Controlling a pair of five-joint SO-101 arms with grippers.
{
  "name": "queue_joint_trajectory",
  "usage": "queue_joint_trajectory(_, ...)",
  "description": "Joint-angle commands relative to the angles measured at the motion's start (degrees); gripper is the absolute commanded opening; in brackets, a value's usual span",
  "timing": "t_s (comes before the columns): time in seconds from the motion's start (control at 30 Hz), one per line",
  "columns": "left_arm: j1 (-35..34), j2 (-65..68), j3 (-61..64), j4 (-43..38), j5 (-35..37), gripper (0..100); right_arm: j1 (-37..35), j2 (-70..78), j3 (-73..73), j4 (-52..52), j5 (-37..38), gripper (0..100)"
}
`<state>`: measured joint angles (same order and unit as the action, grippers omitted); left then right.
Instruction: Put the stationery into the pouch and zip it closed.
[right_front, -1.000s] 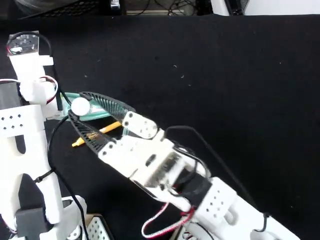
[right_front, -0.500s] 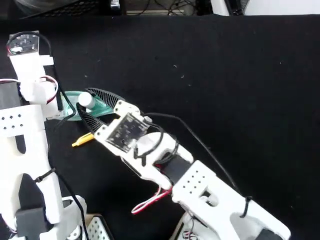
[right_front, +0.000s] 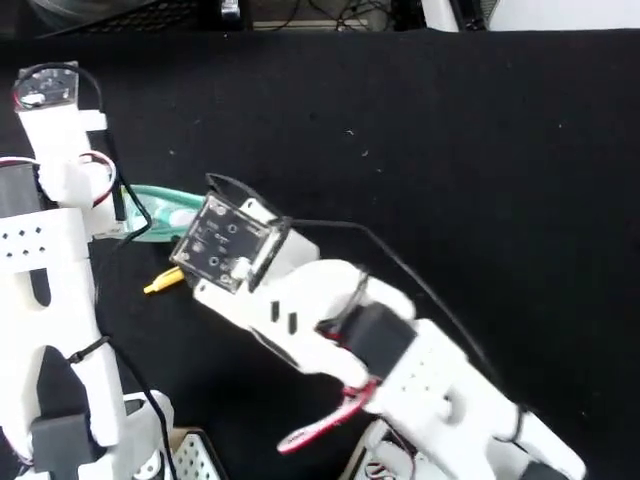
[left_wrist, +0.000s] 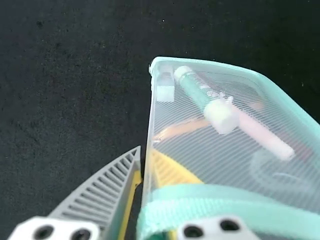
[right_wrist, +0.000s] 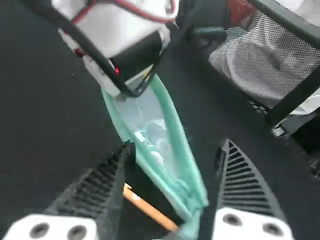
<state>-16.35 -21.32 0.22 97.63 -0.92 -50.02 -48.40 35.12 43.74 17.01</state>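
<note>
We find the pouch (left_wrist: 210, 165), clear with teal edging, at the left side of the black table (right_front: 450, 150). Through its wall we see a green tube (left_wrist: 192, 87) with a white cap, a pink pen (left_wrist: 262, 136), an orange pencil (left_wrist: 175, 130) and a small white block (left_wrist: 165, 92). Its long axis runs from the left gripper (left_wrist: 141, 175), clamped on one end, out toward the right arm. The right gripper (right_wrist: 177, 145) is spread wide, jaws straddling the free end. A loose pencil (right_front: 160, 283) lies on the table just beside.
</note>
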Motion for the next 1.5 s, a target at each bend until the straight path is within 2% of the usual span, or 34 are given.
queue_joint_trajectory(0.0, 0.1, -0.5, 0.0, -0.3, 0.4, 3, 5.1, -8.2, -4.0, 3.3, -1.0, 25.8)
queue_joint_trajectory(0.13, -1.9, -0.5, -0.6, -0.8, 0.4, 3, 17.9, -18.3, -2.1, 7.4, -1.1, 25.8)
queue_joint_trajectory(0.23, -6.0, -0.5, -1.5, -2.6, 0.6, 3, 27.3, -23.2, 4.4, 9.9, -6.4, 25.7)
queue_joint_trajectory(0.33, -9.5, -0.5, -1.5, -4.7, 0.8, 3, 30.8, -23.9, 16.0, 8.9, -10.2, 23.4)
queue_joint_trajectory(0.47, -10.0, -0.5, -1.3, -4.7, 0.7, 3, 28.8, -20.7, 31.0, 0.1, -3.7, 12.4)
queue_joint_trajectory(0.63, -10.2, -0.5, -1.5, -4.7, 0.5, 3, 22.1, -11.8, 36.4, -6.4, 6.9, 11.7)
queue_joint_trajectory(0.77, -10.4, -0.5, -1.3, -4.7, 0.4, 3, 21.1, 1.2, 29.5, -6.5, 11.9, 11.7)
queue_joint_trajectory(0.93, -10.4, -0.4, -1.1, -4.3, 0.4, 3, 20.7, 21.8, 16.6, -6.2, 12.7, 11.9)
queue_joint_trajectory(1.1, -10.4, -0.1, -1.1, -4.3, 0.5, 3, 18.4, 39.9, 6.1, -6.2, 12.7, 24.4)
queue_joint_trajectory(1.17, -10.4, 0.0, -1.1, -4.3, 0.4, 3, 17.1, 44.3, 3.0, -6.2, 12.7, 27.0)
queue_joint_trajectory(1.27, -12.3, 0.0, -1.1, -4.5, 0.4, 3, 15.5, 47.5, 0.1, -6.7, 13.4, 25.9)
queue_joint_trajectory(1.47, -16.7, -0.4, -1.7, -4.7, 0.4, 3, 12.5, 48.0, -1.9, -6.7, 18.5, 25.8)
